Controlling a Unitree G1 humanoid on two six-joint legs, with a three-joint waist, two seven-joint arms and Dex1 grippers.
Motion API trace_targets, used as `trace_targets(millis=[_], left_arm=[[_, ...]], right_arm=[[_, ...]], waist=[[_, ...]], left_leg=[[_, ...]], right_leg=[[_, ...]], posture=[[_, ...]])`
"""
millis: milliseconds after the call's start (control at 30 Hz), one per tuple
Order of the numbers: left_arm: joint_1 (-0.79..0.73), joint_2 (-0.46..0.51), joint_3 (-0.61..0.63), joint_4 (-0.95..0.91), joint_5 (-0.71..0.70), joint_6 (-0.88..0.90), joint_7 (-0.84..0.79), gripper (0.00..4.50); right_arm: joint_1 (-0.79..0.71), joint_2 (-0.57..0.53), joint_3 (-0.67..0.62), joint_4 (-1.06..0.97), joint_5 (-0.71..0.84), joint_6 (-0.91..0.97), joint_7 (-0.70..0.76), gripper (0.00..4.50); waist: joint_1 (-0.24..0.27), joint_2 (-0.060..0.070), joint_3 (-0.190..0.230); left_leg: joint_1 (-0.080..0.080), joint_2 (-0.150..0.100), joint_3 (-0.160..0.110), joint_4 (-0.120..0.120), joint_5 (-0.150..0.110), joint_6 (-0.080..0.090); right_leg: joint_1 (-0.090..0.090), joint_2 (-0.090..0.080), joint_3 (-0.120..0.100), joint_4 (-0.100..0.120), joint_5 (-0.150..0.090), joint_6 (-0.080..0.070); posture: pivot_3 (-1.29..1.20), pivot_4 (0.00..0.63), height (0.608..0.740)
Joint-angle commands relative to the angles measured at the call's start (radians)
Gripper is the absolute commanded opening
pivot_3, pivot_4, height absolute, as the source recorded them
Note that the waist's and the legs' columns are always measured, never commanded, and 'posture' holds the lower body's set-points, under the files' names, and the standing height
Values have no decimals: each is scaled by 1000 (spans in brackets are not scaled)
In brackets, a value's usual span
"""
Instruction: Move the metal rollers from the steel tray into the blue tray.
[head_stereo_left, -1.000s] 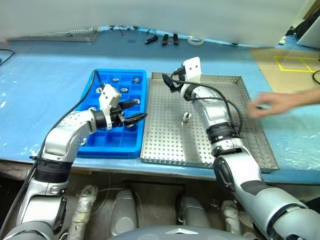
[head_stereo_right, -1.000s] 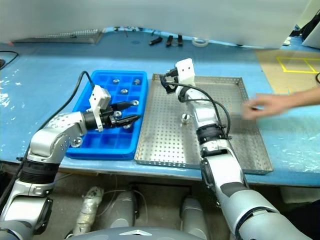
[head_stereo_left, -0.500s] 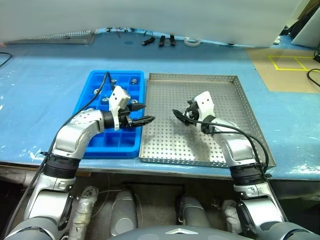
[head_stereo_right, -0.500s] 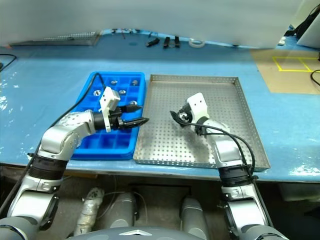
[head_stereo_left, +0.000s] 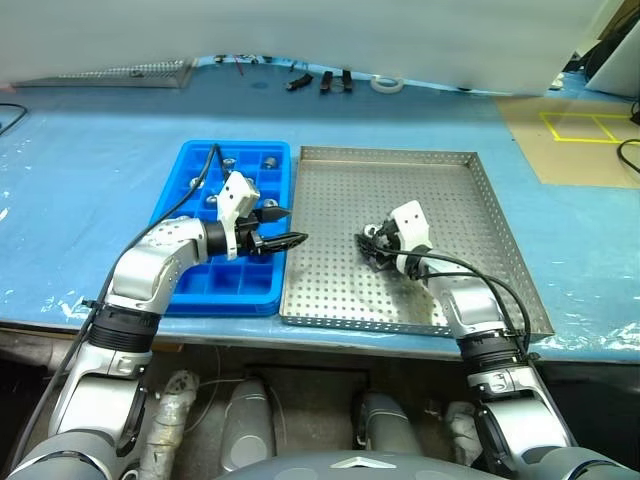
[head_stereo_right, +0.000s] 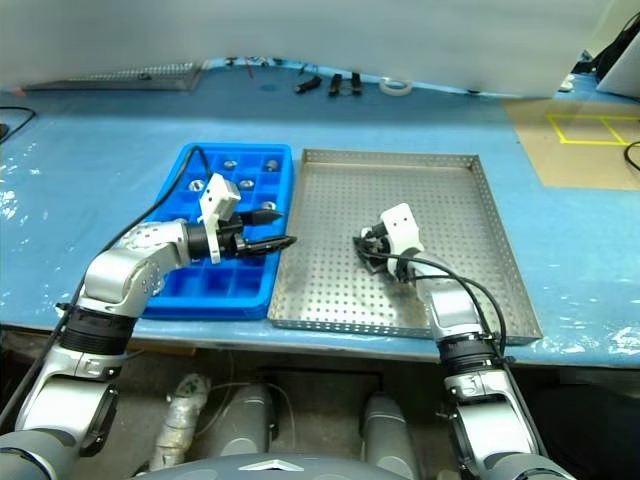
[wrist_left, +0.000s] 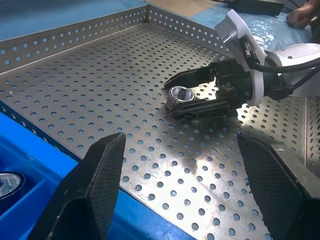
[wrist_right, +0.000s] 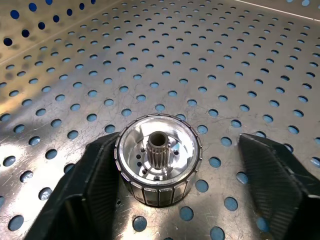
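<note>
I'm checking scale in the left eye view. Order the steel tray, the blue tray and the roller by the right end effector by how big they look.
1. Steel tray
2. Blue tray, clearly narrower
3. Roller, tiny beside the right end effector

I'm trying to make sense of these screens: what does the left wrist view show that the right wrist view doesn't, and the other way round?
Left wrist view: the blue tray with a stored roller in one compartment, plus the left fingers, spread wide.
Right wrist view: a close look into the metal roller, with its small toothed hub and ribbed rim.
Both: that metal roller on the steel tray, between the right fingers, with a gap left on one side.
</note>
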Motion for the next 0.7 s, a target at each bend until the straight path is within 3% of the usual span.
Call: trace_targets(millis=[33,133,433,700], left_arm=[[4,21,14,-51,-11,8,-13,3764],[15,33,17,-68,-19,17,-25,3764],[51,84,61,-113,-44,36,-34,3764],[185,167,176,-243,-107,81,-3,3764]], right_arm=[[-7,3,6,-32,11,-23,18,2571],[-12,-2,12,-31,7,-30,34,1656],[-93,-12,23,-117,45,8,127,1653],[-203,4,158,-169,127,39,383,1653]], waist=[[0,0,0],[0,0,0],[-1,0,0],[15,0,0]], left_leg=[[0,0,0,0,0,0],[0,0,0,0,0,0],[0,0,0,-1,0,0],[0,1,0,-5,0,0]], right_leg=[[0,0,0,0,0,0],[0,0,0,0,0,0],[-1,0,0,0,0,0],[-1,1,-2,-2,-1,-1]], posture=[[-8,150,740],[-8,150,740],[59,150,740],[244,150,740]])
